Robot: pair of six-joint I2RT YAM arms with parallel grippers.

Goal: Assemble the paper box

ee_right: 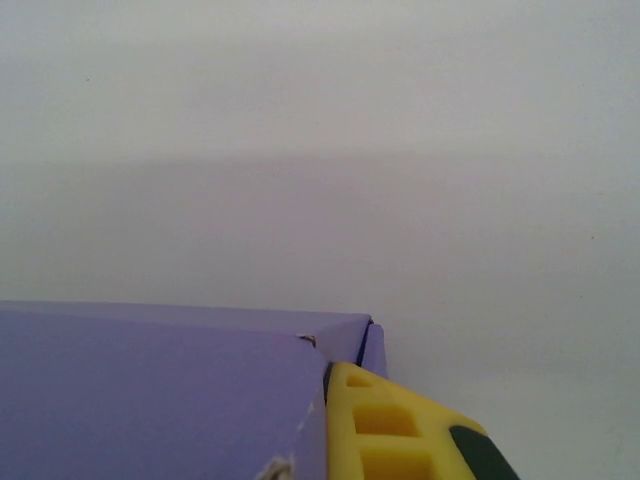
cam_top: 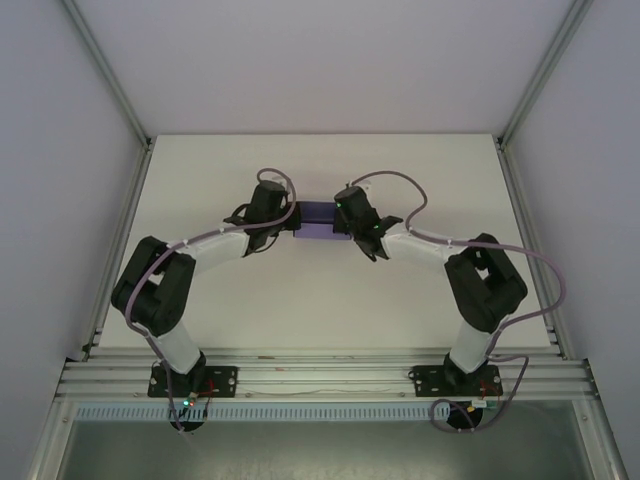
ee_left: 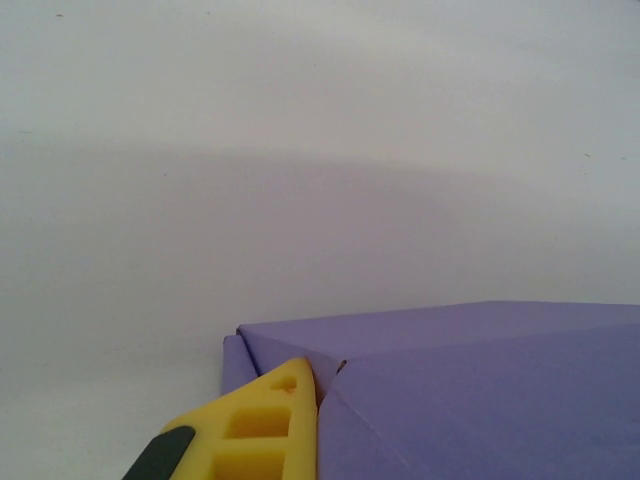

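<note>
From high above and behind the near edge of the table (cam_top: 300,300) at 6 o'clock, the top external camera looks steeply down toward 12, while each wrist camera sits low and very close, skimming across the purple paper box (cam_top: 318,220), the part all three views share.

The left arm (cam_top: 160,300) and right arm (cam_top: 480,300) are black-jointed, white-linked, with mauve cables (cam_top: 400,177); yellow fingers (ee_left: 262,430) have square cut-outs.
</note>
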